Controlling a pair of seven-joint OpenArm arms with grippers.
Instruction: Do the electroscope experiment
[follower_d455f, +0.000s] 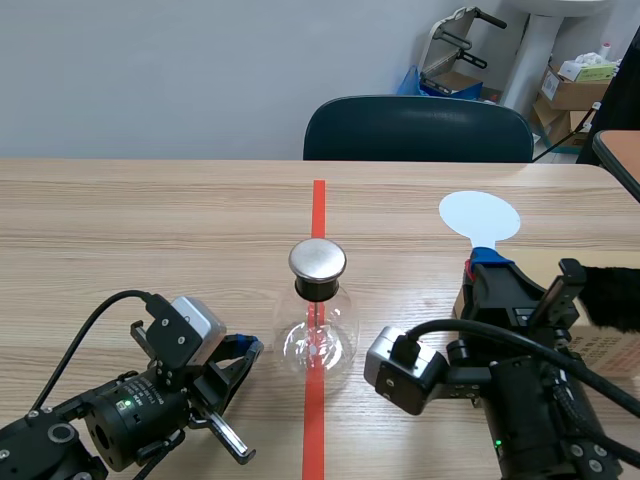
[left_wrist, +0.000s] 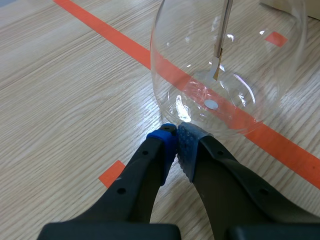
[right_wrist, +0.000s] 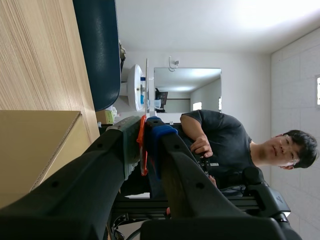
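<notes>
Low at frame left, the left claw is pressed together, tips at the base of the glass electroscope, upright at centre of the worktop. Right claw pinches the white-disc wand, its long axis pointing up-frame; the electroscope's metal cap lies left of and below the disc, nearer the left arm
</notes>
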